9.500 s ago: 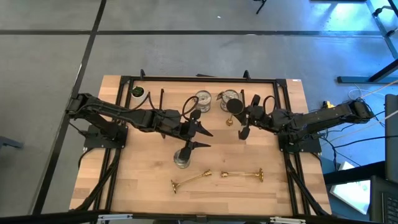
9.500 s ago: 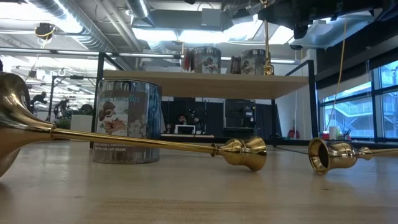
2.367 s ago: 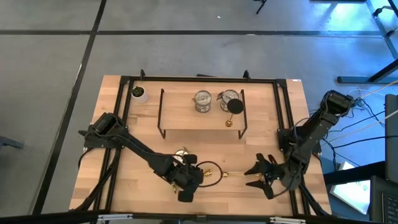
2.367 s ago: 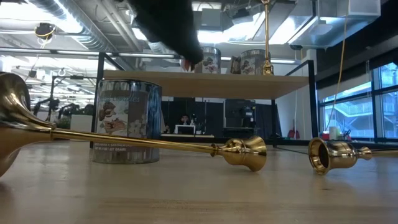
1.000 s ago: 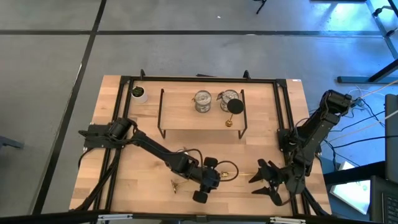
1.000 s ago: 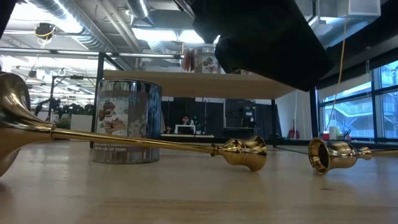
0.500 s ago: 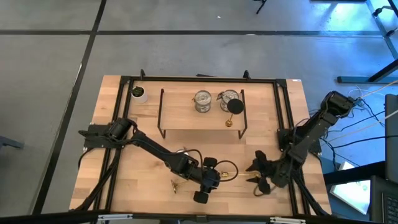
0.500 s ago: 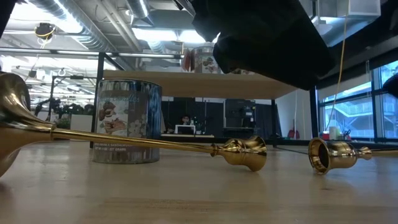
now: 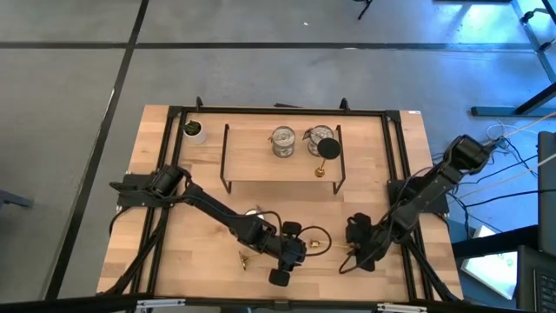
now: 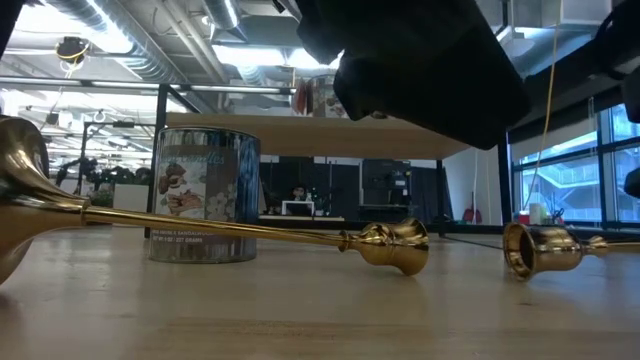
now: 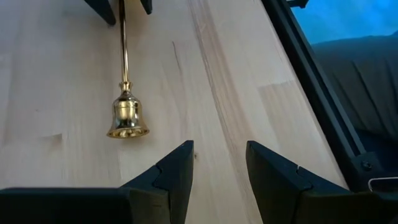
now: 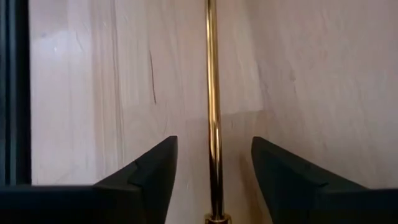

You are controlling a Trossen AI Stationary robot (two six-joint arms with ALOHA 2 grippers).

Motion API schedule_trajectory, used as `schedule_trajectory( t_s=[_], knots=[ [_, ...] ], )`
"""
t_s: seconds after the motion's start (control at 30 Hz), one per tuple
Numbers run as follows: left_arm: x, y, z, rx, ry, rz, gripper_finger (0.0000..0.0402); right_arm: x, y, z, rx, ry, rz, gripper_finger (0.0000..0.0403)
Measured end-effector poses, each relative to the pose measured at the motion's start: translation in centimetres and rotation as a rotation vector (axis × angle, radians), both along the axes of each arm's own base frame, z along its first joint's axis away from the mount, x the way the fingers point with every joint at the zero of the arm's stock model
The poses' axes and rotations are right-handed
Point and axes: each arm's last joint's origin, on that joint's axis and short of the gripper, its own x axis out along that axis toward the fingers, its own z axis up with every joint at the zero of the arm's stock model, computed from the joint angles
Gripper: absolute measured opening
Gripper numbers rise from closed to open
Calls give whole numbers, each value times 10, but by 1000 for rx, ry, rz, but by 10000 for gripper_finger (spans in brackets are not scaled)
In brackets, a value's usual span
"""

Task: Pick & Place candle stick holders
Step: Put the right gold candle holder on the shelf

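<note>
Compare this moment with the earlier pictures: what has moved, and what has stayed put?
The right tool swung from the rack to the table's front and now straddles the right brass stick, jaws open. That stick's cup end nudged slightly rightward. The left tool came forward too, open. The rack's holders, the floor cup and the left stick stayed.

Overhead straight down, whole table (image 9: 208,196); low level across — shares brass stick (image 10: 240,232); wrists close.
</note>
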Motion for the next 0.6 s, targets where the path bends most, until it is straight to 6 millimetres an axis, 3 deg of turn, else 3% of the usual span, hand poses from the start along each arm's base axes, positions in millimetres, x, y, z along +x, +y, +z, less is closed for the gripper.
schedule_trajectory(
  t_s=[0.43, 0.6],
  knots=[
    [0, 0, 0, 0, -1, 1, 143, 16, 14, 36, -172, 83, -5, 38],
    [0, 0, 0, 0, -1, -1, 143, 14, 13, 36, -175, 134, 10, 18]
  ],
)
